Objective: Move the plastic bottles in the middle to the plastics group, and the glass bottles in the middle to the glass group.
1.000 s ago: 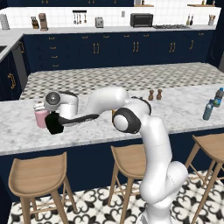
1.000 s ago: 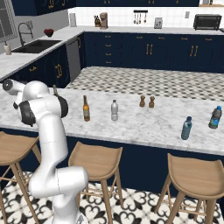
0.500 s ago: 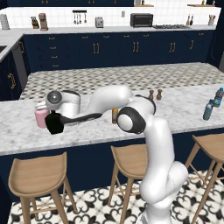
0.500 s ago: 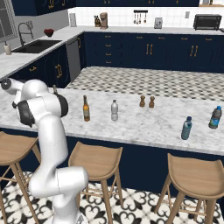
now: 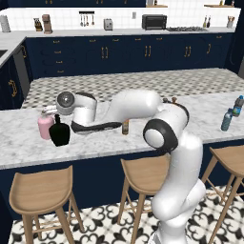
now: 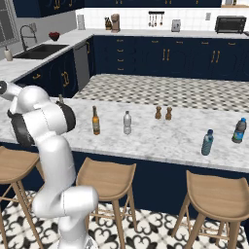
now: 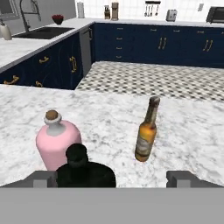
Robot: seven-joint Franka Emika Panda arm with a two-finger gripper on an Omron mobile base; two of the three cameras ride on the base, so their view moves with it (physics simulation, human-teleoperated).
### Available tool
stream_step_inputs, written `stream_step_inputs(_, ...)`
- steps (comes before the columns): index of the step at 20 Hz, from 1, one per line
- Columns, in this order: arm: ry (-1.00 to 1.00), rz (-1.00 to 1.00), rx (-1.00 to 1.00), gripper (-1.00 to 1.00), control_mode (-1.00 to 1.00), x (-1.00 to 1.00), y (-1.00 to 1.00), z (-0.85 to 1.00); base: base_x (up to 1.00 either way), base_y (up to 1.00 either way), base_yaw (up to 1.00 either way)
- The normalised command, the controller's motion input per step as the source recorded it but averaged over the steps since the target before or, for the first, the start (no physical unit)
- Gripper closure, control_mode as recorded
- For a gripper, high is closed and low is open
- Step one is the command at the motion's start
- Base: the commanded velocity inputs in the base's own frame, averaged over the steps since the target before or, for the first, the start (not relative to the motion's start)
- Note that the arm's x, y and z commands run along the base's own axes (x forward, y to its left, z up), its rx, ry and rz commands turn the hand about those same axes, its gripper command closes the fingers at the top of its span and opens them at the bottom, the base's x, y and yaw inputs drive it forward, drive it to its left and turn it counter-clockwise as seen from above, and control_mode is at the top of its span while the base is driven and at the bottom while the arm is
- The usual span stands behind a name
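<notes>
Black bottle [image 7: 85, 171] upright clear of the wide-open tool's [image 7: 113, 178] fingertips, just beside pink bottle [image 7: 58, 139].

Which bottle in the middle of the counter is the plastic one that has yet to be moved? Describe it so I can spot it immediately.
On the marble island counter, look near the middle, left of the two small brown shakers. Two bottles stand side by side there: the plastic bottle is the pale, see-through one, right of the brown beer bottle with the yellowish label.
</notes>
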Motion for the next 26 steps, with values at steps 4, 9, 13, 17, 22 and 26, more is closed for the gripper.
stream_step_inputs(4,0.0,0.0,0.03,-1.0,-1.0,-0.79,-0.92,0.38,0.0,0.0,0.0)
stream_step_inputs(9,0.0,0.0,0.06,-1.0,-1.0,-0.52,-1.0,0.33,0.0,0.0,0.0)
stream_step_inputs(13,0.0,0.0,0.05,-1.0,-1.0,-0.35,-1.0,0.13,0.0,0.0,0.0)
stream_step_inputs(17,0.0,0.0,0.01,-1.0,-1.0,0.0,-0.85,0.04,0.0,0.0,0.0)
stream_step_inputs(22,0.0,0.0,0.02,-1.0,-1.0,0.07,-0.67,0.01,0.0,0.0,0.0)
stream_step_inputs(26,0.0,0.03,0.0,-1.0,-1.0,0.09,-0.52,0.0,0.0,0.0,0.0)
